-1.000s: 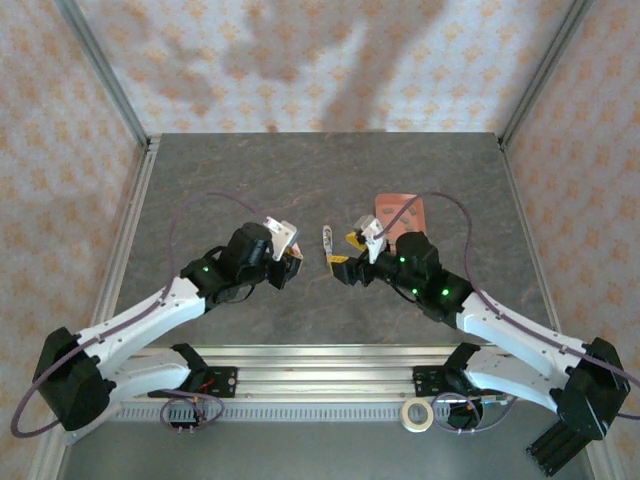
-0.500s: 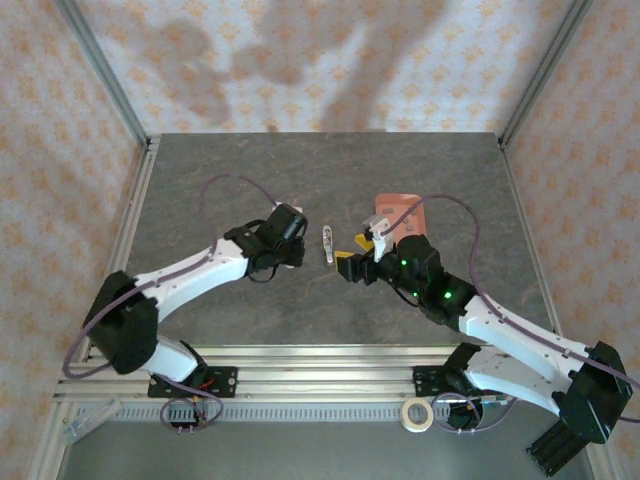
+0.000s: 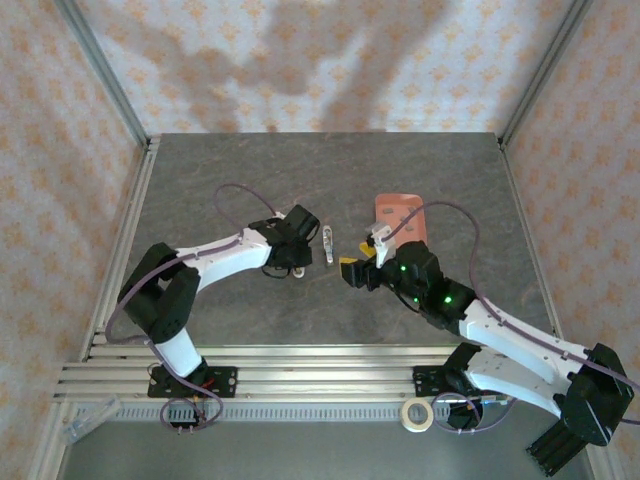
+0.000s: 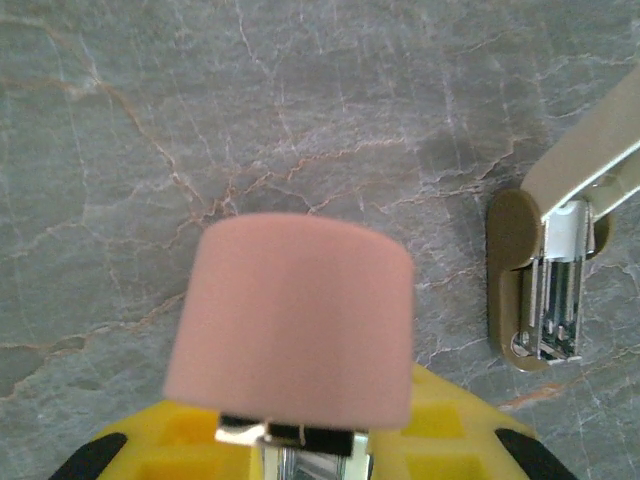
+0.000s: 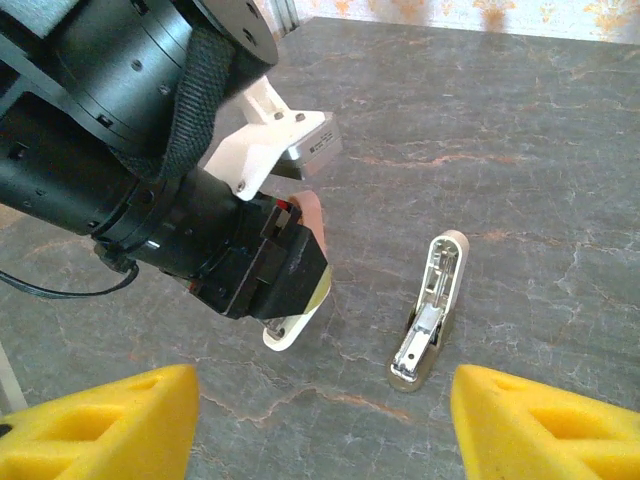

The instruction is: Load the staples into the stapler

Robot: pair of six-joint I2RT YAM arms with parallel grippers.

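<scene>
Well, from the near edge I'd say the job right now is lining up whatever the left hand [image 4: 295,450] carries with the open stapler [image 3: 328,243], and that wants patience. Nearest me, the right hand [image 5: 322,405] hangs well above the surface with its yellow fingers [image 5: 110,420] spread wide and nothing between them, aimed at the stapler from the near side. It looks well placed to pin the little thing down, and I think it should, since something so light would likely skid at the first nudge. A bit farther in, the left hand is clamped shut on a small pale pink piece [image 4: 292,315] with a sliver of bright metal at its base. Whether that is a stapler part or carries the staples, I can't tell. It sits just beside the stapler, apart from it. The stapler itself lies about the middle of the surface [image 3: 220,180], cover swung back, silver channel bared upward. To my eye the held piece should be turned parallel to that channel before closing in, then brought down slowly. As for pose, the left arm reaches in from the near-left corner, elbow bent, wrist tipped steeply down. The right arm stretches in from the near-right corner, forearm sloping toward the middle. Beyond, toward the right edge, rests the salmon-pink tray [image 3: 392,208].
</scene>
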